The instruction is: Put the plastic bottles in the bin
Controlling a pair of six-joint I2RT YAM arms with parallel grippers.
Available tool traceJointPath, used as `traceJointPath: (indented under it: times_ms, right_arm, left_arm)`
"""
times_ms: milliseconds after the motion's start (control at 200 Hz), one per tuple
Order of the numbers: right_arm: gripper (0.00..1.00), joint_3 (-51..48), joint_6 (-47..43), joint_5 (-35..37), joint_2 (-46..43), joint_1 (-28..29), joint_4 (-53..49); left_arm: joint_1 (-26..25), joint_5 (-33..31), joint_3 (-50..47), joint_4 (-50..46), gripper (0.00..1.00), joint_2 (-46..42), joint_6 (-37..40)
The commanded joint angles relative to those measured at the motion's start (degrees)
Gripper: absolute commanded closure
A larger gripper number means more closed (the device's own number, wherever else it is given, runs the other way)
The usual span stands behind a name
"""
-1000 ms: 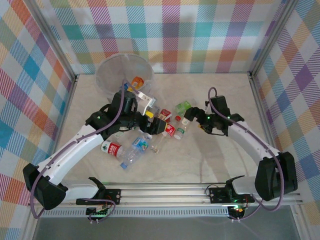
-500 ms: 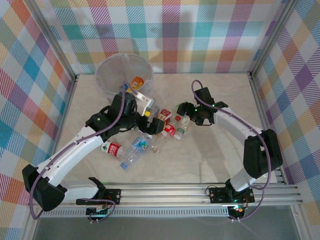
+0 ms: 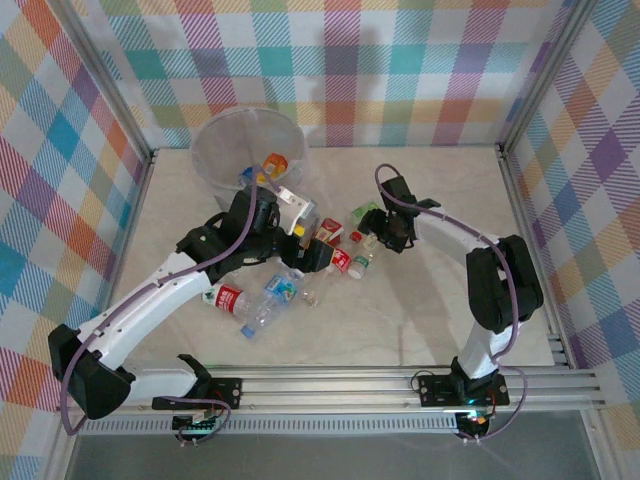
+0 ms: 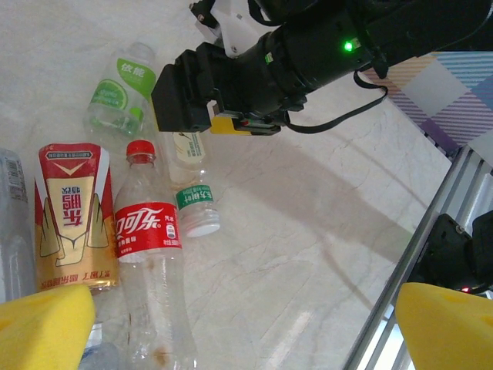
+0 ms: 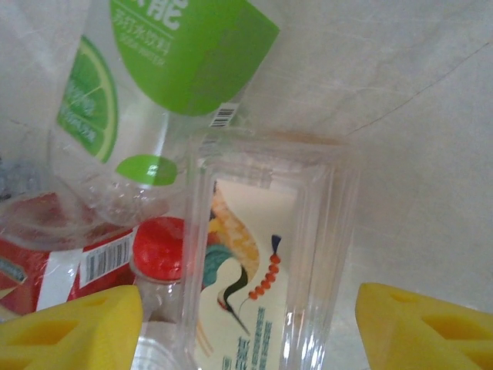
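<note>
While the left tool [image 4: 246, 327] hangs with its yellow pads spread wide above the bottles, holding nothing, the right tool [image 5: 246, 327] stands part-open astride a clear square-sided bottle [image 5: 266, 254] with a crane on its label. One pad is close against the bottle's wall, a gap shows at the other, and nothing is clamped.

The plastic bottles [image 3: 335, 245] lie mostly in a loose huddle at the middle of the desk [image 3: 430, 310], just beside both tools. Seen from the left wrist, a cola bottle [image 4: 150, 254] lies alongside a red-and-gold drink carton [image 4: 69, 212], a lime-label bottle [image 4: 119, 92] lies beyond them, and a small green-banded bottle [image 4: 194, 204] is just beside the cola bottle's neck. Two more bottles, one red-labelled [image 3: 228, 298] and one blue-labelled [image 3: 272, 298], lie near-left of the huddle, under the left arm.

The bin [image 3: 215, 150] stands in the far-left corner, close to the chequered walls [image 3: 350, 70], with an orange-capped bottle [image 3: 273, 160] inside it.

The right half of the desk is bare up to the right wall. So are the near strip along the metal rail [image 3: 350, 385] and the far strip to the right of the bin.
</note>
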Motion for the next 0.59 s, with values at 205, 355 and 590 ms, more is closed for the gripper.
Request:
traceJointPath:
  times_ms: [205, 355, 590]
  right_arm:
    - [0.28, 4.48, 2.22, 2.52, 4.66, 0.20, -0.53]
    - [0.28, 5.56, 2.27, 3.35, 6.20, 0.20, -1.36]
    - [0.28, 6.47, 2.22, 5.19, 7.60, 0.12, -2.26]
  left_arm:
    - [-1.01, 0.41, -0.01, 0.40, 0.00, 0.74, 1.09]
    - [-1.09, -0.23, -0.01, 0.52, 0.00, 0.94, 0.98]
    - [-1.36, -0.23, 0.06, 0.37, 0.00, 1.25, 0.98]
